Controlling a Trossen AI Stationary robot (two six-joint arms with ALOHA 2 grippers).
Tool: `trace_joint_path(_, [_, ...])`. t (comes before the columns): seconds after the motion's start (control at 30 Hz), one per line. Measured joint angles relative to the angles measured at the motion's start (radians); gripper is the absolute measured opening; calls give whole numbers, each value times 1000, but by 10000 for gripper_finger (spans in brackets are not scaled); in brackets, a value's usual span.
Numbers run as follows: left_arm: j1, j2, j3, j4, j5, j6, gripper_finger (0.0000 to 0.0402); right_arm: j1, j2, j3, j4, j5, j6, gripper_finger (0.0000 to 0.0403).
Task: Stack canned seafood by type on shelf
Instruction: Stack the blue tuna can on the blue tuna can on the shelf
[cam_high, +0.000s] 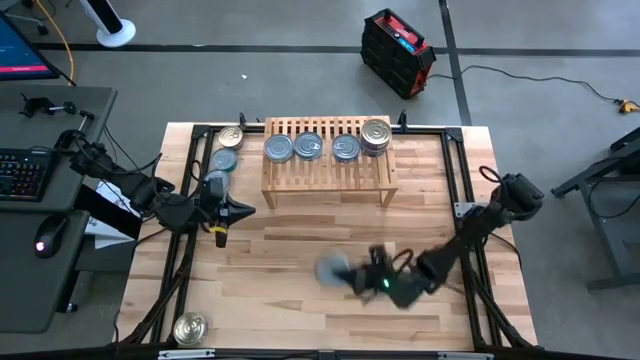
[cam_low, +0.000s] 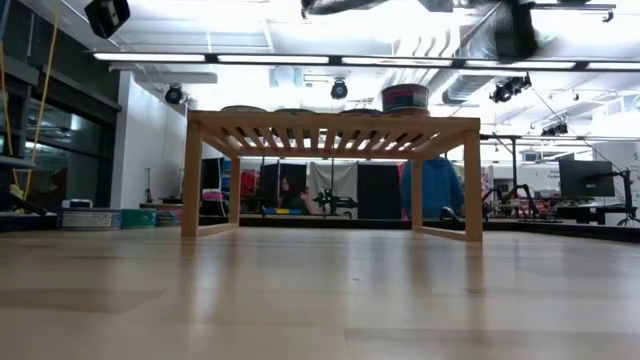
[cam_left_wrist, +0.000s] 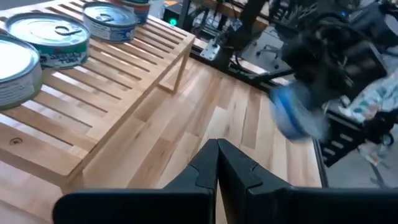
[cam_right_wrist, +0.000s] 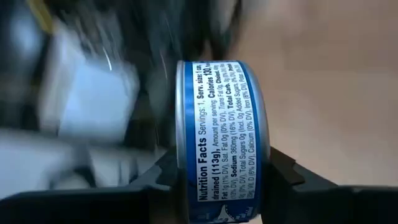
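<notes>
My right fingers (cam_right_wrist: 217, 177) were clamped on 1 blue-labelled tin (cam_right_wrist: 221, 137), gripping it across its flat faces so that the nutrition label on its side wall faced my wrist. In the high view that tin (cam_high: 333, 268) sat at the tip of my right fingers (cam_high: 352, 276), over the bare wood of the table (cam_high: 300, 300), with the shelf (cam_high: 328, 177) well ahead of it.

My left fingers (cam_left_wrist: 217, 163) were pressed together with nothing between them. From above, they (cam_high: 221, 236) hung beside the shelf's near left corner. 3 tins (cam_high: 224, 160) lay on the table between the shelf's left end and my left arm, close to those fingers.

On the shelf's slats stood 3 bluish-lidded tins (cam_high: 310, 147) in a row, and beside them a stack (cam_high: 376, 135) at the right end, how many high I could not tell. 1 more gold-lidded tin (cam_high: 189, 327) sat alone at the table's near left corner, far behind my left fingers.
</notes>
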Motion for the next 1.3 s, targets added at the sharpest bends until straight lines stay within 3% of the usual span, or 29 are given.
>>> trace_joint_path(0.07, [0, 0, 0, 7, -19, -14, 0, -66, -4, -3, 101, 134, -124, 111])
trace_joint_path(0.17, [0, 0, 0, 7, -43, -37, 0, -184, -7, 21, 151, 233, -236, 111])
trace_joint_path(0.37, [1, 0, 0, 22, -44, -72, 0, -409, -9, 83, 149, 246, -228, 111])
trace_joint_path(0.57, [1, 0, 0, 22, -44, -90, 0, -512, -9, 161, 103, 212, -262, 111])
trace_joint_path(0.7, [1, 0, 0, 21, -44, -90, 0, -547, -17, 237, -120, 210, -238, 111])
trace_joint_path(0.97, [1, 0, 0, 20, -44, -64, 0, -607, -34, 511, -904, 153, -42, 111])
trace_joint_path(1.13, [1, 0, 0, 19, -44, -38, 0, -668, -32, 512, -984, 21, 12, 111])
trace_joint_path(1.3, [1, 0, 0, 19, -44, -35, 0, -692, -29, 478, -1008, 5, 124, 111])
